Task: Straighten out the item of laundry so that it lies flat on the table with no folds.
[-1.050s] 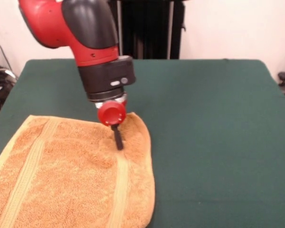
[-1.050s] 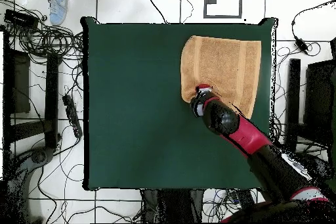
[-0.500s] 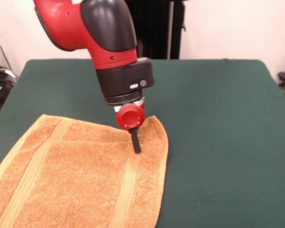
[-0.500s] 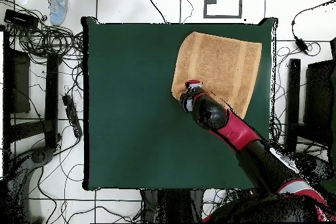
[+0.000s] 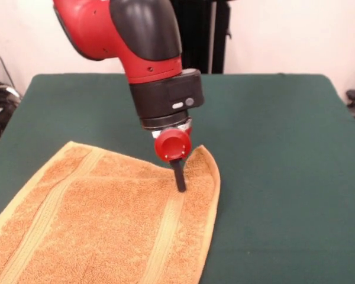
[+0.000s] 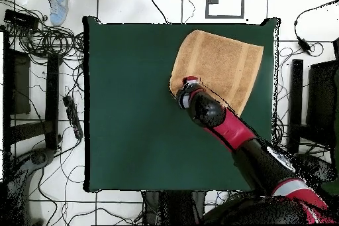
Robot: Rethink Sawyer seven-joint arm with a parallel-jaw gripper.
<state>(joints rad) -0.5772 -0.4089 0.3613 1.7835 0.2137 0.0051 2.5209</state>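
The gripper [image 5: 180, 180] shows one thin black finger planted on the towel [image 5: 106, 219] just inside its raised corner, likely to drag that corner outward; whether it is open or pinching cloth, I cannot tell. The towel is nubbly orange-tan terry with ribbed bands, on the table's [image 5: 272, 148] green cloth.

My arm [image 5: 124, 32] fills the upper left of the front view: a glossy red shell with a rounded black cap. Below it sits a black cylindrical wrist collar [image 5: 165, 97] bearing two small pale oval marks. A round red knob follows, then my gripper [image 5: 179, 177], a thin black prong near the frame's middle.
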